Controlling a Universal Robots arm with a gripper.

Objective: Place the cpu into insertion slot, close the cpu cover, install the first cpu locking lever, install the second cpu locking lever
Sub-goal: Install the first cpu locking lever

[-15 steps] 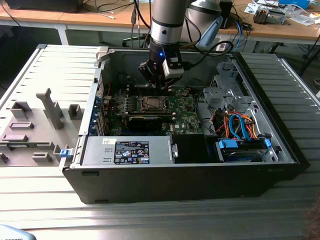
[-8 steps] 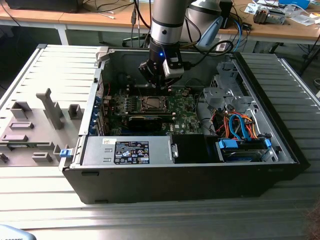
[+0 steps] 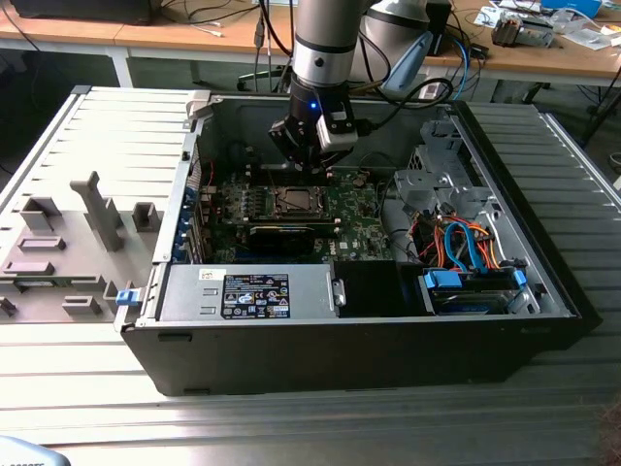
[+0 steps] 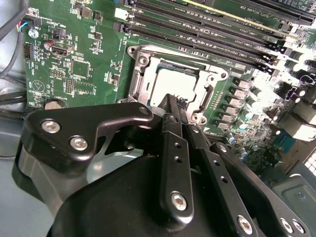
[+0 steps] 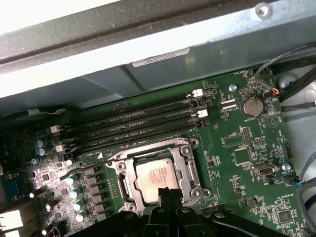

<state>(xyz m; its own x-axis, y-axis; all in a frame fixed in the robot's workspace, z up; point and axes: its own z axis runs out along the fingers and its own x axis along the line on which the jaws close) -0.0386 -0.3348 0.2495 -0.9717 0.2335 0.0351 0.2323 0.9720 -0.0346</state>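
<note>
Showing silvery cpu [image 5: 157,178] seated, cpu cover [image 5: 190,165] closed

One computer case [image 3: 349,340] lies open on the bench [image 3: 291,427], holding one green motherboard [image 5: 237,148]. On that board sits one cpu [image 5: 157,178], in one insertion slot [image 5: 129,195], framed by one cpu cover [image 5: 183,168]. Four long black memory slots [image 5: 138,126] run side by side along the board's edge nearest the case wall. One round coin battery [image 5: 252,105] sits near the board's corner. One robot arm [image 3: 325,49] reaches into the case, ending in one pincer [image 4: 174,106]. One labelled grey power supply box [image 3: 247,291] fills the case's near edge.
</note>
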